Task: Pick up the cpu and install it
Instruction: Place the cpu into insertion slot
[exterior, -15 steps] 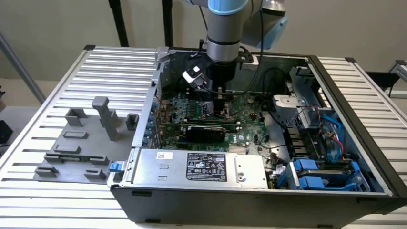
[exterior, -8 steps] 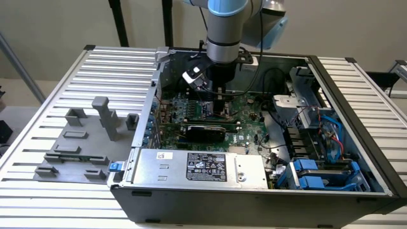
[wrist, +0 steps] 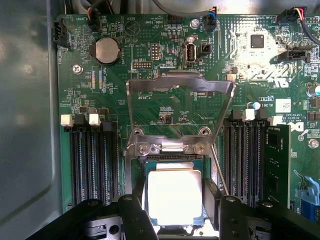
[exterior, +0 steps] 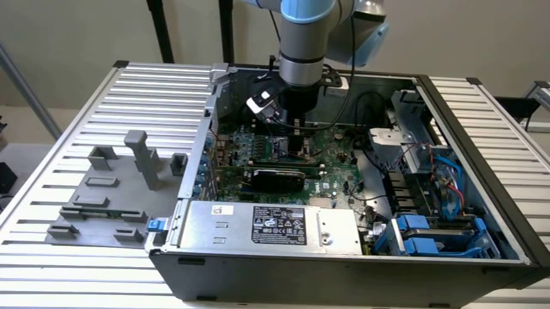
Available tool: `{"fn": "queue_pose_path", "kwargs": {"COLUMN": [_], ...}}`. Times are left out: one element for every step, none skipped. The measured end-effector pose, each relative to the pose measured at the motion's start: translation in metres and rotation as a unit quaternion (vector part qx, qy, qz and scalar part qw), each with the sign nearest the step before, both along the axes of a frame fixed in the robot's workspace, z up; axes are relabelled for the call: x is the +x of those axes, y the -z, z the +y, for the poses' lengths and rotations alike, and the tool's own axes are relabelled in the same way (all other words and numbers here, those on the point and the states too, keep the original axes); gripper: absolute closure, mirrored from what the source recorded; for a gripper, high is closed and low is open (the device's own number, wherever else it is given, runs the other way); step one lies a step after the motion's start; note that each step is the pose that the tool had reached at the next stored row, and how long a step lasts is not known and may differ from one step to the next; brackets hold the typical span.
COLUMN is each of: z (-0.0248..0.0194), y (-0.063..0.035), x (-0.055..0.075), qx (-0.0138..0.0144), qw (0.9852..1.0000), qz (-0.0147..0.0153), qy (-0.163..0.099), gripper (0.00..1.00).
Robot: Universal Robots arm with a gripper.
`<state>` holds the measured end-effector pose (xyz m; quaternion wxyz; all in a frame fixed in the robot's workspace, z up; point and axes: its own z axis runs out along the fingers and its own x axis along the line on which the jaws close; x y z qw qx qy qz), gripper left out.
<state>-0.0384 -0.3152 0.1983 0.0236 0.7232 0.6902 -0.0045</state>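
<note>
Gripper (wrist: 179, 207) astride cpu (wrist: 174, 192), square chip centred directly beneath it and level over socket (wrist: 141, 172), edges parallel to socket, plate (wrist: 180, 80) standing open beyond socket; unable to tell whether clenched or released.

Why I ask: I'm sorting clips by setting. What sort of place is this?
Probably a robotics lab bench for PC assembly: an open computer case on a slatted metal table, a robot arm reaching over its motherboard with the tool gripping the cpu, grey fixture blocks alongside.
</note>
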Motion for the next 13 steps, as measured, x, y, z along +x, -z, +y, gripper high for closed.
{"fn": "queue_pose_path", "kwargs": {"z": [0.0,0.0001,0.0,0.0,0.0,0.0001,0.0001,0.0,0.0,0.0,0.0,0.0,0.0], "y": [0.0002,0.0003,0.0005,0.0006,0.0007,0.0008,0.0009,0.001,0.001,0.0011,0.0011,0.0012,0.0012], "x": [0.0001,0.0001,0.0001,0.0001,0.0001,0.0001,0.0001,0.0,0.0,0.0,0.0,0.0,0.0], "qx": [0.0007,0.0013,0.0019,0.0026,0.0034,0.0042,0.0049,0.0056,0.0061,0.0062,0.0063,0.0063,0.0063], "qw": [1.0,1.0,1.0,1.0,1.0,1.0,1.0,1.0,1.0,1.0,1.0,1.0,1.0], "qz": [0.0,-0.0001,0.0,0.0,0.0,0.0,0.0,0.0001,0.0,0.0,0.0,0.0,0.0001], "qy": [0.0,0.0,0.0,0.0,0.0,0.0,0.0,0.0,0.0,0.0,0.0,0.0,0.0], "gripper": [0.45,0.45,0.45,0.45,0.45,0.45,0.45,0.45,0.45,0.45,0.45,0.45,0.45]}}
